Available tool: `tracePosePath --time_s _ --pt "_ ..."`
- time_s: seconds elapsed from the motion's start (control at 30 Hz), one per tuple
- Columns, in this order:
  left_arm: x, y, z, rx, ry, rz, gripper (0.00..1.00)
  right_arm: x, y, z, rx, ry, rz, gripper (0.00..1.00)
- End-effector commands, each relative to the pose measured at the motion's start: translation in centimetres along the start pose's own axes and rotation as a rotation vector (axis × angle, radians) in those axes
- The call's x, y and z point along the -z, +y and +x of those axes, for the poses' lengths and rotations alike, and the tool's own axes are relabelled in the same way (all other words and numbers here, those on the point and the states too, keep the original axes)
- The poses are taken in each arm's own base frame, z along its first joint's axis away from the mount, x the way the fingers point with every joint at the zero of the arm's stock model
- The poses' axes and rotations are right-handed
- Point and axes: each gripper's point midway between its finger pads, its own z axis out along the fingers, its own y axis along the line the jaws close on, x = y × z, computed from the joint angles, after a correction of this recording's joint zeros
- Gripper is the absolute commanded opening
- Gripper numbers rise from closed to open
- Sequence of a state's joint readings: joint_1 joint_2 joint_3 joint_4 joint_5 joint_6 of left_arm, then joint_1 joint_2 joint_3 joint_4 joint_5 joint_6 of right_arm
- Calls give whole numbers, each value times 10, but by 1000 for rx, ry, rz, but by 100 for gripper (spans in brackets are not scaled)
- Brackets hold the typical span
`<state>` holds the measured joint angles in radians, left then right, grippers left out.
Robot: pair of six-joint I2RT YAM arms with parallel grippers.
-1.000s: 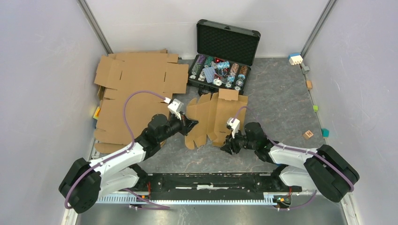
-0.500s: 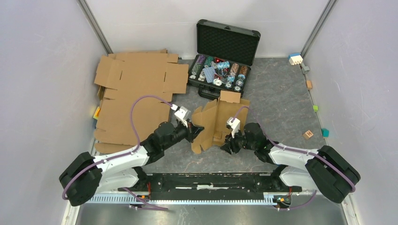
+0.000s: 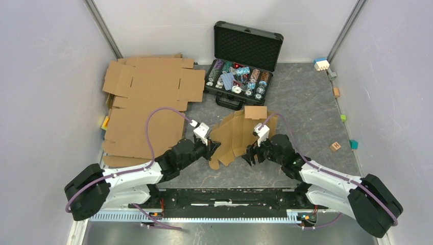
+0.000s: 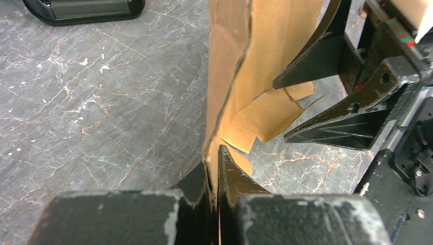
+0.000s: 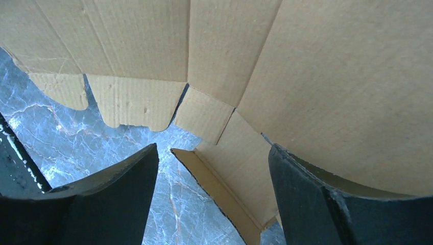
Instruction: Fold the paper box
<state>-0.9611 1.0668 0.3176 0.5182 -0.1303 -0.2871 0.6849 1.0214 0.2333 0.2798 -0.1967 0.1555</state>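
Fingers on the left arm, the left fingers [image 4: 231,176], are pressed together on the near edge of the paper box [image 3: 240,133], with a thin brown wall of it standing upright between them. The right fingers [image 5: 120,186] stand wide apart and hold nothing. A small corner flap and a creased strip of the box lie in the gap between them. Whether the outer finger touches the big panel above it cannot be told.

The box is a die-cut sheet, part raised into a shallow V. It sits on the worktop [image 3: 306,117] between the two arms and just in front of the black case [image 3: 248,43]. The bigger flat cardboard sheets [image 3: 148,87] lie well apart to the left.

It looks like thin corrugated board, so it should be very light, stiff across each panel and willing to bend only along its scored lines. The small tabs and scalloped flaps will likely flop or tear if pulled. With so little weight the sheet may skate over the smooth stone-patterned worktop rather than fold, unless one side is pinned.

The best hold is probably on a main panel's edge close to a crease, as the left arm has it. The loose right fingers would do better closing on the opposite wall panel than on the corner flap.
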Motion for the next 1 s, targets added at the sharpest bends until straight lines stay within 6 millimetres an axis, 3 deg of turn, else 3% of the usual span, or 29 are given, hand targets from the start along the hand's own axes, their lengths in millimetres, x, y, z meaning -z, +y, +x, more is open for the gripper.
tracePosePath --time_s 0.0,0.07,0.23,0.33,0.53,0.77,0.9,0.97 --pt "-2 7 0 -96 27 -50 2 7 -9 -4 -5 -28 54 88" --pt "-3 7 0 -105 32 -54 2 10 -11 -6 -4 -31 69 93" --pt "-1 8 -4 -120 24 -67 2 25 -27 -26 -16 -110 154 94" --pt "1 8 -6 -124 16 -67 2 38 -44 -38 -41 -169 234 91" --pt "2 9 -8 -125 11 -69 2 66 -93 -38 -166 -271 465 85" --pt "3 7 -10 -120 5 -64 2 47 -94 -20 -240 -182 399 88" --pt "4 6 -11 -112 1 -59 2 40 -82 -15 -253 -199 316 65" --pt "4 4 -12 -101 -6 -48 2 37 -76 -16 -253 -208 277 46"
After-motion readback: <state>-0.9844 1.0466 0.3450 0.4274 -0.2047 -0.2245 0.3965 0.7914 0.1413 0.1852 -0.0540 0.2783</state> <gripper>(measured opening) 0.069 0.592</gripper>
